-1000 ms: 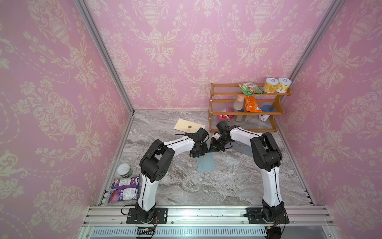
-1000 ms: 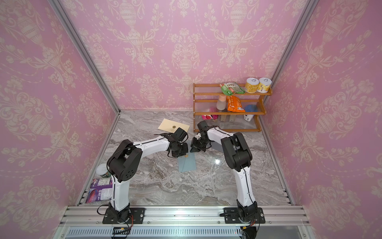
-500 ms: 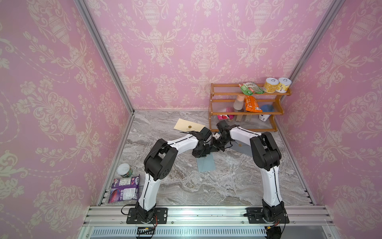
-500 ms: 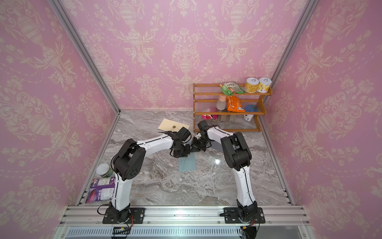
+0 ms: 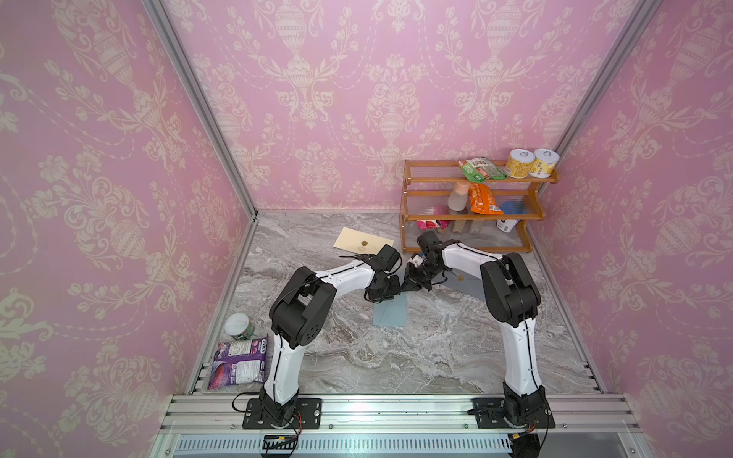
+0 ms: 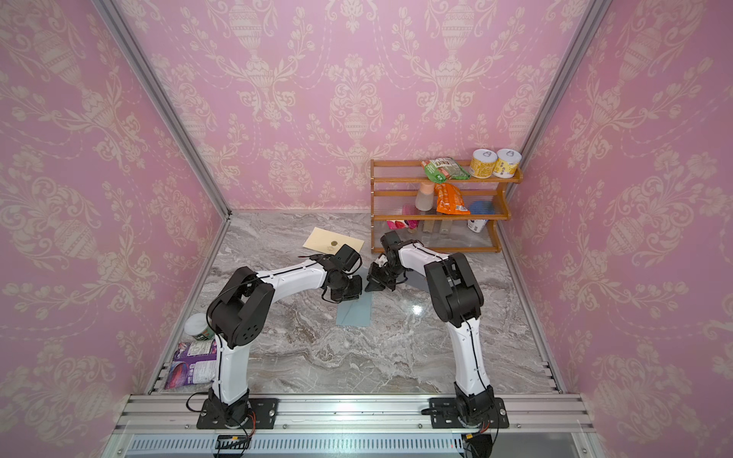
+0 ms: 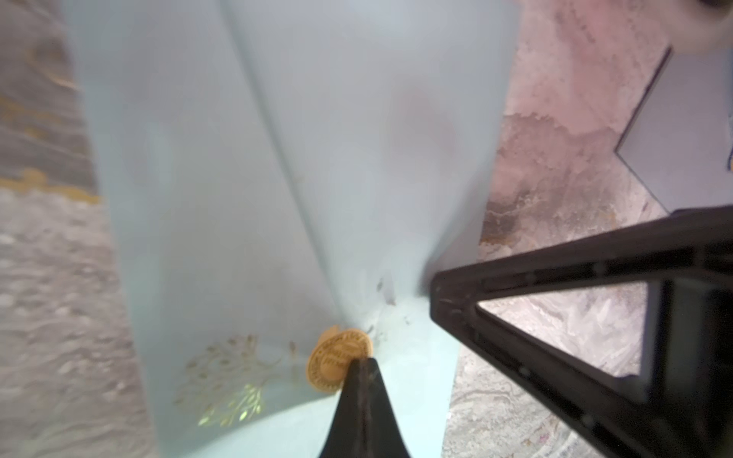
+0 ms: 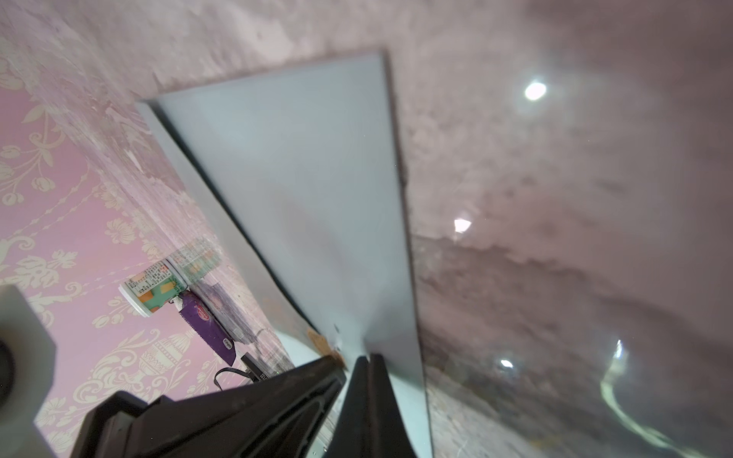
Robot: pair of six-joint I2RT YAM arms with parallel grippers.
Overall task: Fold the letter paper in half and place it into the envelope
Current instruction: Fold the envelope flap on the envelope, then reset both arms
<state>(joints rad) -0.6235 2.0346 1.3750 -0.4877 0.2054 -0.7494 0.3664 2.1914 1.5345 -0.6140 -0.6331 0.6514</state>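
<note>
a grey-veined marble worktop (image 5: 436,349) fills the floor of a booth walled on three sides with pink paper (image 5: 337,99) printed in cream urns and garlands; bright metal posts (image 5: 206,111) run up the back corners and a metal rail (image 5: 396,412) carries both arm bases at the front. the stone is glossy and throws back small lamp glints in the right wrist view. in the back right corner stands a wooden shelf (image 5: 476,193) with two yellow cans (image 5: 531,162) on its top tier and snack bags and a bottle below. a tan envelope (image 5: 357,242) lies flat near the back wall, and a grey sheet (image 5: 464,282) lies under the right forearm. at the left edge sit a tub (image 5: 239,326) and a purple bag (image 5: 238,363). the pale blue envelope (image 5: 390,313) is at mid worktop, its near end on the stone and its middle between the arms. the left tool (image 5: 392,288) is clamped on it just beside the gold seal (image 7: 337,365); the right tool (image 5: 408,284) is pinched tight at the envelope's middle, tip nearly touching the left one. whether the letter paper is inside i cannot tell.
</note>
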